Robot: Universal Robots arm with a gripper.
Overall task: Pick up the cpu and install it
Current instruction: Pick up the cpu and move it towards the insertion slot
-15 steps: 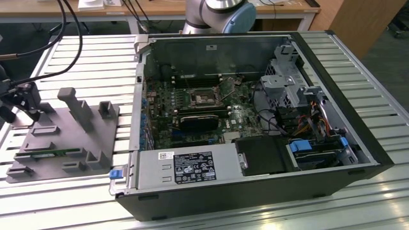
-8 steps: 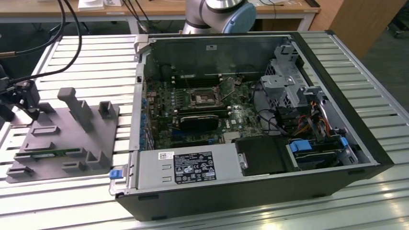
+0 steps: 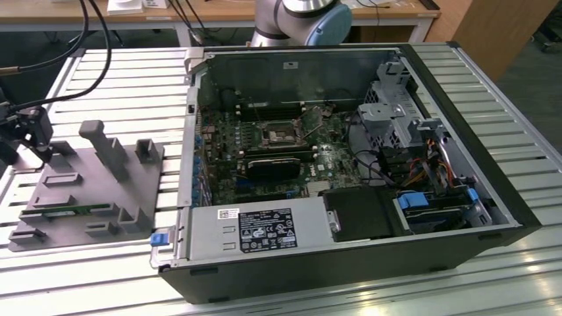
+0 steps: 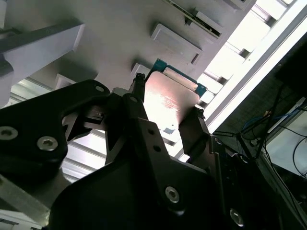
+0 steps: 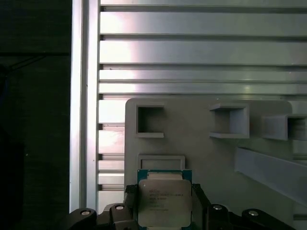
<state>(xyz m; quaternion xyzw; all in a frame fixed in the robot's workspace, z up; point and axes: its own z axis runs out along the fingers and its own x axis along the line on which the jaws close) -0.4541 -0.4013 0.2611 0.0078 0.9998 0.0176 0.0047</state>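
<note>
The cpu (image 5: 164, 200) is a flat square chip with a silvery metal top and a thin green edge. It sits between the two black fingers of my gripper (image 5: 164, 203), which press on its opposite sides. The second wrist view shows the same hold, with the cpu (image 4: 169, 103) clamped in the gripper (image 4: 168, 97) above the grey fixture plate (image 4: 120, 33). In the exterior view the gripper (image 3: 41, 153) hangs over the far corner of the fixture plate (image 3: 88, 191) at that view's left. The motherboard socket (image 3: 281, 136) lies in the open computer case, well to the right.
The open computer case (image 3: 351, 164) lies on its side on the slatted aluminium table (image 3: 123, 79). Upright grey blocks (image 3: 105, 148) and shallow recesses (image 5: 149, 120) stand on the fixture plate. Black cables (image 3: 52, 59) run to the gripper. The arm's base (image 3: 303, 20) stands behind the case.
</note>
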